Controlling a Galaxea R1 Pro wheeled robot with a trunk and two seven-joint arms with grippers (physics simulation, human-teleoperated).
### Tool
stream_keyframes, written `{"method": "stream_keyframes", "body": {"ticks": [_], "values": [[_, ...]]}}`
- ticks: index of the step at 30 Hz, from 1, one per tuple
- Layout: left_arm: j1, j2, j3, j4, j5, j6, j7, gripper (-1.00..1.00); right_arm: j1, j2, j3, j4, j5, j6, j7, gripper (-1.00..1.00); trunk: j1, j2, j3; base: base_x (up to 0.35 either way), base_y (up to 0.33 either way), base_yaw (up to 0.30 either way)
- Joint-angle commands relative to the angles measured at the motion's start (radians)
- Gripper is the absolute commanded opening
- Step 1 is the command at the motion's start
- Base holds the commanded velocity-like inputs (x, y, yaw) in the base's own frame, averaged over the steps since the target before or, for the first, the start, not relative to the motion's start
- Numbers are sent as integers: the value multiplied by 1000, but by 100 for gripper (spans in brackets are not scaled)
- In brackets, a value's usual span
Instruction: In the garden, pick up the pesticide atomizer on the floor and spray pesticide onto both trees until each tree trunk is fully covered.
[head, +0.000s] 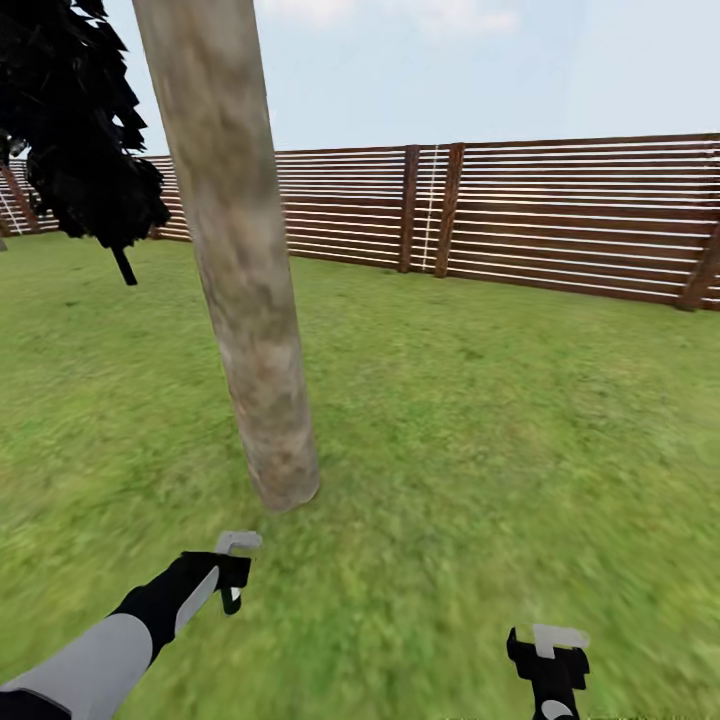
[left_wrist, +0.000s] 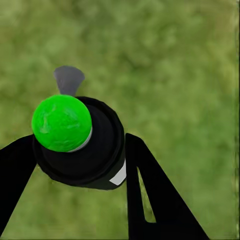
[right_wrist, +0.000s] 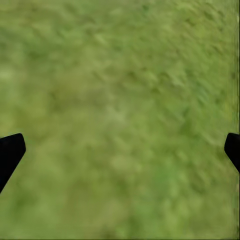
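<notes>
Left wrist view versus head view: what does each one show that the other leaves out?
Left wrist view alone: the pesticide atomizer seen end-on, bright green cap and grey trigger, clamped between the left hand's black fingers. Head view alone: the pale mottled tree trunk close ahead, the slatted fence, a dark tree, sky, and the right hand low over the lawn. Both: the grass and the left hand.

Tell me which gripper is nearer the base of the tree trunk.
Left. The left gripper, shut on the spray bottle, hangs just short of the tree trunk, slightly to its left. The right gripper, open over the grass, sits well off to the trunk's right.
</notes>
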Motion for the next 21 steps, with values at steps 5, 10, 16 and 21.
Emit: {"method": "stream_keyframes", "body": {"ticks": [5, 10, 16, 21], "values": [[0, 10, -4, -43, 5, 5, 3, -100, -1, 1, 2, 2, 7, 0, -5, 100, 0, 0, -1, -169, -51, -223], [-4, 5, -4, -76, 6, 6, 1, -100, -1, 3, 3, 2, 6, 0, -5, 100, 0, 0, -1, -111, -2, -87], [-60, 9, 1, -131, 8, 114, -5, -100, -1, 3, 3, 3, 8, 0, -3, 100, 0, 0, -1, -4, 0, -3], [-61, 99, 97, -134, 2, 168, -9, -100, -1, 3, 3, 2, 8, 0, -2, 100, 0, 0, -1, -40, 0, 0]]}}
